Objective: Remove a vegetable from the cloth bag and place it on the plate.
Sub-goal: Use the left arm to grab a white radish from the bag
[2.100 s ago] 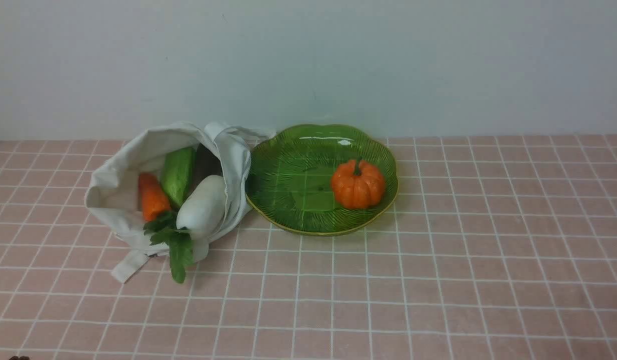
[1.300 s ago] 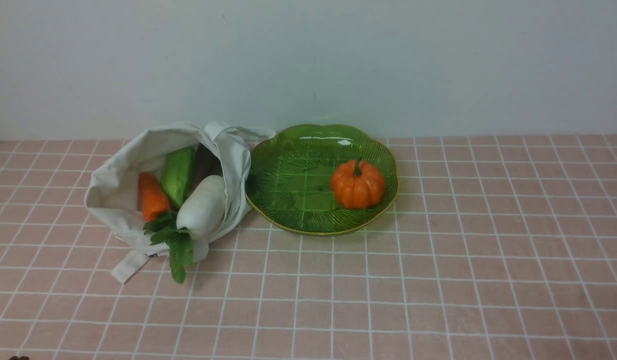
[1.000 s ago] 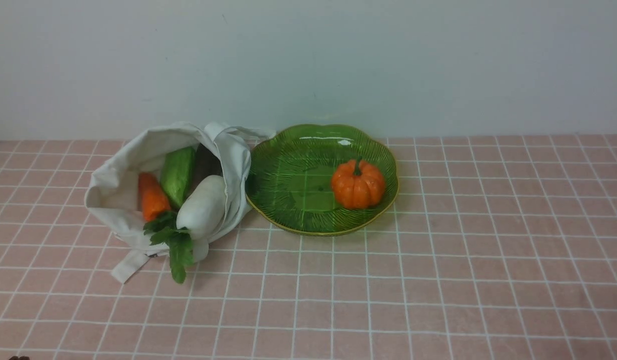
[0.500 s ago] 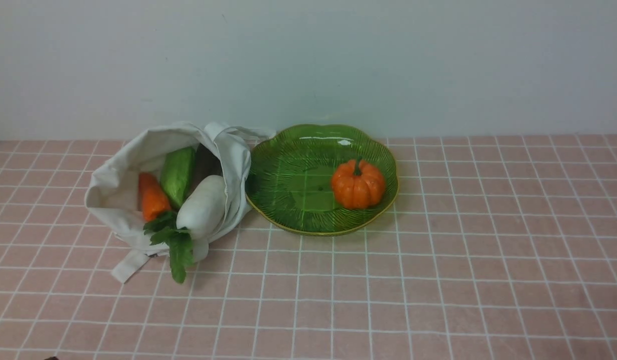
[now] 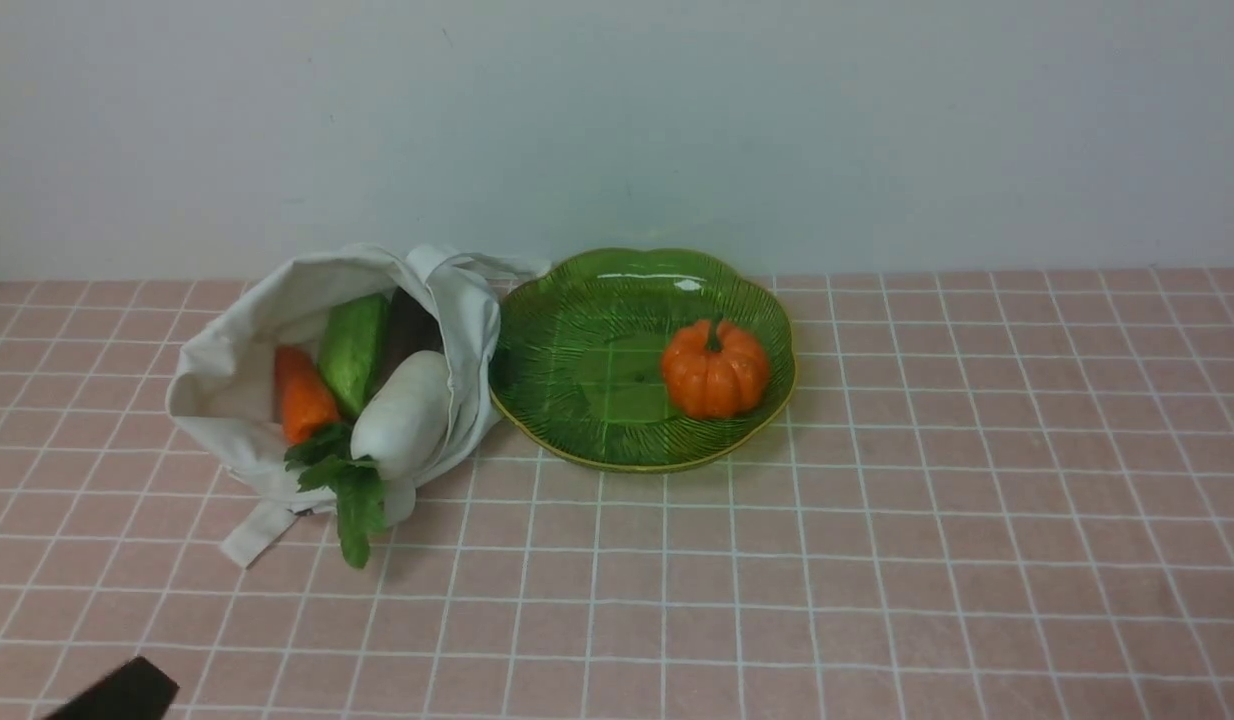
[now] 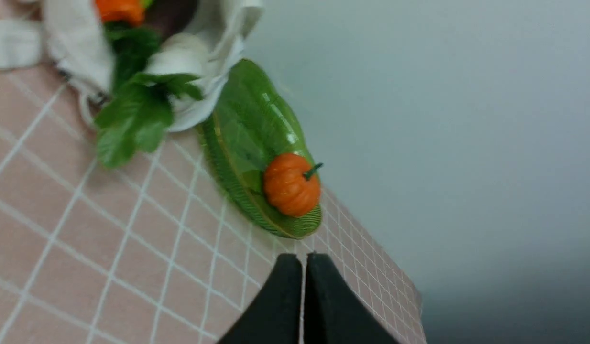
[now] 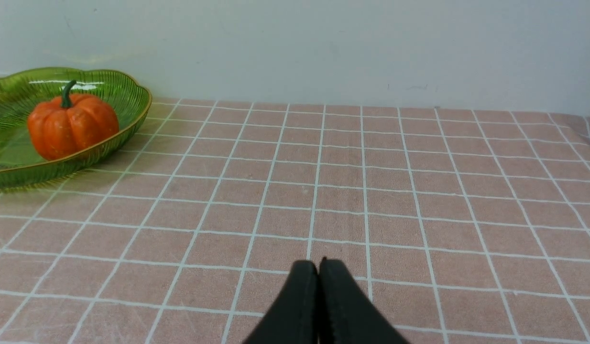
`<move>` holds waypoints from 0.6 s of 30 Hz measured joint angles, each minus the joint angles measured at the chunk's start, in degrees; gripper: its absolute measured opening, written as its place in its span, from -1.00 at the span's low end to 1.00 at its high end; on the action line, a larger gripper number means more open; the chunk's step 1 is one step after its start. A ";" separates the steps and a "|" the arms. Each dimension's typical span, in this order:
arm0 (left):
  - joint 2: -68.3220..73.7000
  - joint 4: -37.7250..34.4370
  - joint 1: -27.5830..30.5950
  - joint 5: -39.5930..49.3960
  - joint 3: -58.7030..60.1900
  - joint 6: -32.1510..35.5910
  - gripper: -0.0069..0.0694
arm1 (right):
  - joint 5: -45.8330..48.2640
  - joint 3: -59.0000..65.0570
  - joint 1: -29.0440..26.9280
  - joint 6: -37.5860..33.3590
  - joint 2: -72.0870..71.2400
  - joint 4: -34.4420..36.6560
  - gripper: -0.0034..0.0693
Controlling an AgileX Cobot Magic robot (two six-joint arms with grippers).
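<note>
Radish lies in cloth bag, pumpkin sits on plate

The white radish [image 5: 401, 415] rests in the mouth of the cloth bag [image 5: 222, 375], its green leaves [image 5: 355, 505] spilling over the bag's edge towards the near side of the tiled counter [image 5: 597, 570]. Beside it in the bag are an orange carrot [image 5: 305, 395], a green cucumber [image 5: 353, 355] and a dark item [image 5: 409, 330] that is partly hidden. Just right of the bag, the green plate [image 5: 607, 400] holds an orange pumpkin [image 5: 715, 370] on its right side. The left gripper [image 6: 297, 260] is closed and empty, well apart from the radish; the right gripper [image 7: 318, 265] is likewise closed, holding nothing.
</note>
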 joint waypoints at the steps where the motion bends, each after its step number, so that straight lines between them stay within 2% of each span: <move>1: 5.32 3.12 0.00 2.90 -5.74 2.14 -0.83 | 0.00 0.00 0.00 0.00 0.00 0.00 -0.95; 3: 10.02 6.13 0.00 4.89 -9.63 3.08 -0.83 | 0.00 0.00 0.00 0.00 0.00 0.00 -0.95; 4: 17.36 11.01 0.00 8.51 -14.62 3.85 -0.82 | 0.00 0.00 0.00 0.00 0.00 0.00 -0.95; 8: 34.88 21.55 0.00 15.97 -24.36 4.64 -0.70 | 0.00 0.00 0.00 0.00 0.00 0.00 -0.95; 11: 50.17 27.37 0.00 20.13 -32.72 6.66 -0.48 | 0.00 0.00 0.00 0.00 0.00 0.00 -0.95; 13: 59.17 28.53 -0.08 21.72 -37.54 8.81 -0.28 | 0.00 0.00 0.00 0.00 0.00 0.00 -0.95; 14: 59.17 28.53 -0.08 21.72 -37.54 8.81 -0.28 | 0.00 0.00 0.00 0.00 0.00 0.00 -0.95; 15: 67.69 29.07 -0.93 22.49 -43.58 11.91 -0.06 | 0.00 0.00 0.00 0.00 0.00 0.00 -0.95; 16: 68.39 29.08 -1.19 22.56 -44.06 12.14 -0.04 | 0.00 0.00 0.00 0.00 0.00 0.00 -0.95; 17: 73.83 29.22 -2.10 22.66 -47.33 13.47 0.11 | 0.00 0.00 0.00 0.00 0.00 0.00 -0.95; 18: 76.34 29.30 -2.65 22.63 -49.12 13.99 0.17 | 0.00 0.00 0.00 0.00 0.00 0.00 -0.95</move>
